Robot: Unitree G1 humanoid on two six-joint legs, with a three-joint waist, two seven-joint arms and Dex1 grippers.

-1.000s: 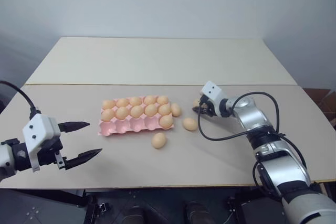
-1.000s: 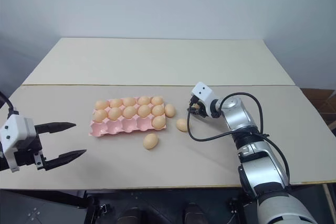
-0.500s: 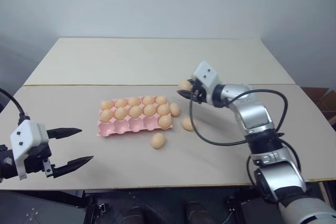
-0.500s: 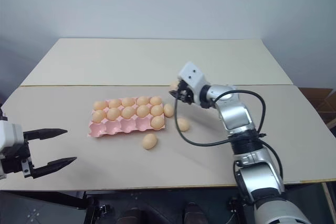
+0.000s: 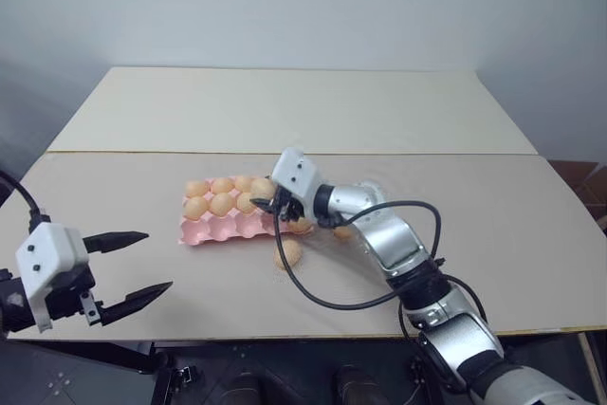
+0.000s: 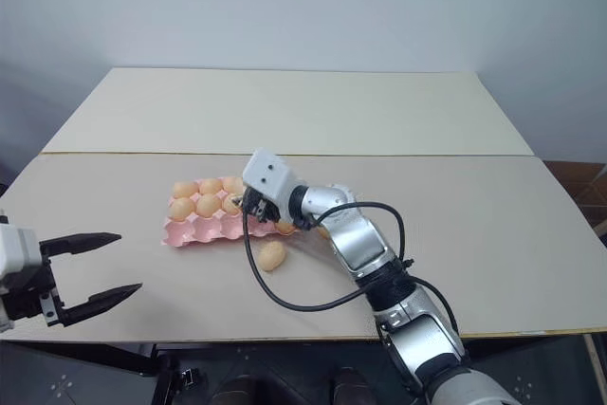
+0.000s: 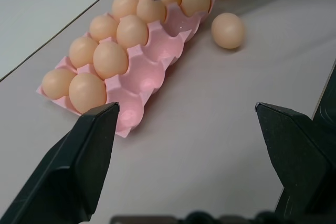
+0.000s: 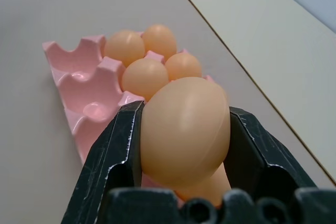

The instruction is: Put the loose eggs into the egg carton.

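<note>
- Right gripper (image 8: 185, 145) pinching one egg (image 8: 185, 129) between both black fingers; the egg sits well up between the pads and bulges out above them.
- It hangs over the egg carton (image 5: 220, 229), about mid-tray, near the line between the filled rows and the empty near row.
- Carton: pale pink, lying near the middle of the table (image 5: 285, 111). Far and middle rows look full of eggs; the near row's cups look mostly bare.
- Loose eggs on the table: one just in front of the carton's right end (image 5: 287, 253); others near that end are partly hidden by my arm, count unsure.
- Left gripper (image 5: 133, 269) spread wide, holding nothing, parked well to the left of the carton.
- To do this step well, my judgement: pick a bare cup in the near row, centre the egg over its hollow, not over a ridge.
- Come down until the egg's lower end is seated in the cup before easing the fingers apart; a drop from height could bounce it out.
- Keep my fingers clear of the eggs in the next row; open only enough to release, then lift straight up.
</note>
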